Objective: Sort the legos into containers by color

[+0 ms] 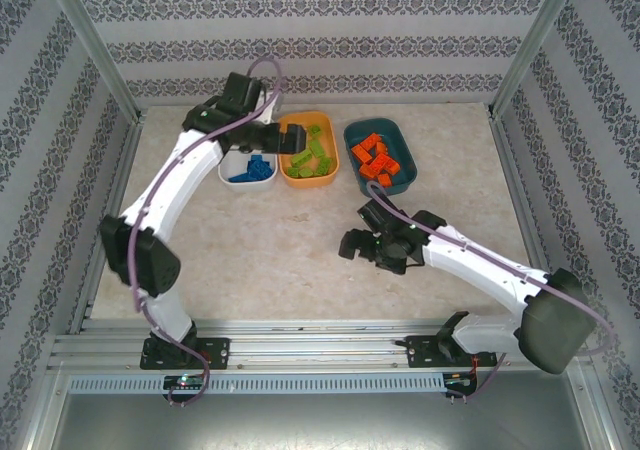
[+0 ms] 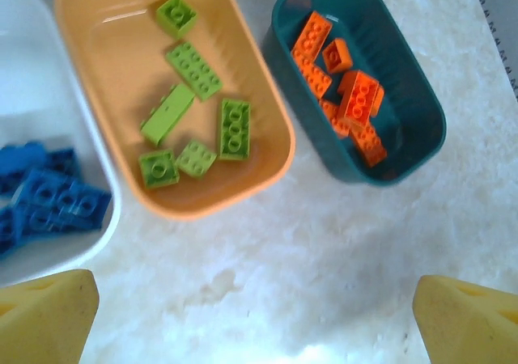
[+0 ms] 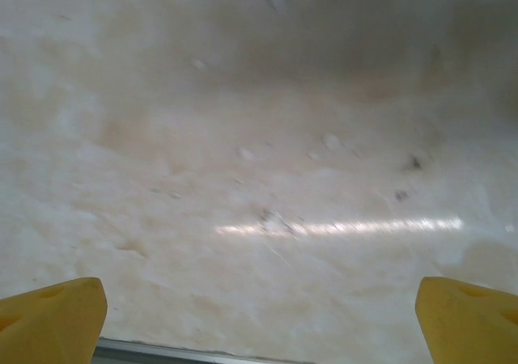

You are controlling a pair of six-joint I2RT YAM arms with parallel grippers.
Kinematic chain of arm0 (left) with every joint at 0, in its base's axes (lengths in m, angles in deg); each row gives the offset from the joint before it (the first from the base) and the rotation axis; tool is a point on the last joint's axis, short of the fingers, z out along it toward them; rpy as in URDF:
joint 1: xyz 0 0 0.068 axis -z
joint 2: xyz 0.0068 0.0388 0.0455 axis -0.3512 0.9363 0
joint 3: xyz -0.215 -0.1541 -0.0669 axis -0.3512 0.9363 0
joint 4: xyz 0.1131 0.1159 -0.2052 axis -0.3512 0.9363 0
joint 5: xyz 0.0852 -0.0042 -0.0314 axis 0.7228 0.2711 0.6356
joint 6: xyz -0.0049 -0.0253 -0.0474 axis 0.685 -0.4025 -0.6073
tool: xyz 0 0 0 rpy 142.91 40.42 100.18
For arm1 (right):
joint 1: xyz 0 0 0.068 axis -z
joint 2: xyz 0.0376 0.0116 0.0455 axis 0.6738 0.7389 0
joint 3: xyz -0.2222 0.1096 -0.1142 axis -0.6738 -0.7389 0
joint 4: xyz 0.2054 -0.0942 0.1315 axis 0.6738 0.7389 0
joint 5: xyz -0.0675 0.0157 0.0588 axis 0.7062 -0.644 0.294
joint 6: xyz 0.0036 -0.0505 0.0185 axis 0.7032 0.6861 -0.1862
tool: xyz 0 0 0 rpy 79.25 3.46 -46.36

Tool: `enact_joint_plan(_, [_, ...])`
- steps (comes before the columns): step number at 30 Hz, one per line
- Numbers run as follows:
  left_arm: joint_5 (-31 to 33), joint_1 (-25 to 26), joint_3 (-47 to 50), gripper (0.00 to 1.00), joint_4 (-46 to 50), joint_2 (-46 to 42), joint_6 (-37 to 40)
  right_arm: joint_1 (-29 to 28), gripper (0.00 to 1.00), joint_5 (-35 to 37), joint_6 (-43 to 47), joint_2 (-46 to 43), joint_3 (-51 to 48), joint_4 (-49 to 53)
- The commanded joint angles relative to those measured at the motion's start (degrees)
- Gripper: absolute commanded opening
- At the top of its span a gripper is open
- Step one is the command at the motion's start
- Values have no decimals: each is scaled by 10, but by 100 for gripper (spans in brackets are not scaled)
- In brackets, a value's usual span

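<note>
The left gripper (image 2: 259, 323) hovers over the table (image 2: 324, 251) at the near side of the containers, its yellow fingers (image 2: 44, 315) spread wide apart and holding nothing. Furthest left under it, the white tub (image 2: 32, 81) holds the blue bricks (image 2: 48, 198); right beside it the orange tub (image 2: 113, 65) holds the lime green bricks (image 2: 194, 69); just beside that, with a narrow gap, the dark teal tub (image 2: 413, 121) holds the orange bricks (image 2: 360, 97). Further right and nearer the arm bases, the right gripper (image 3: 259, 323) hangs above the marbled tabletop, apart from the tubs, its jaws wide open and empty
</note>
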Motion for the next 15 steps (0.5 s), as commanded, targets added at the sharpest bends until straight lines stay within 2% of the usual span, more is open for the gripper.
enact_joint_plan(1, [47,1,76,100,28,-103,-25,13,98,28,81,12,41,-32])
enact_joint_plan(8, [131,1,233,100,39,-309,-57,49,98,48,179,12,86,-99])
enact_joint_plan(15, [213,1,374,100,-21,-502,-74,66,98,134,386,-39,117,-187])
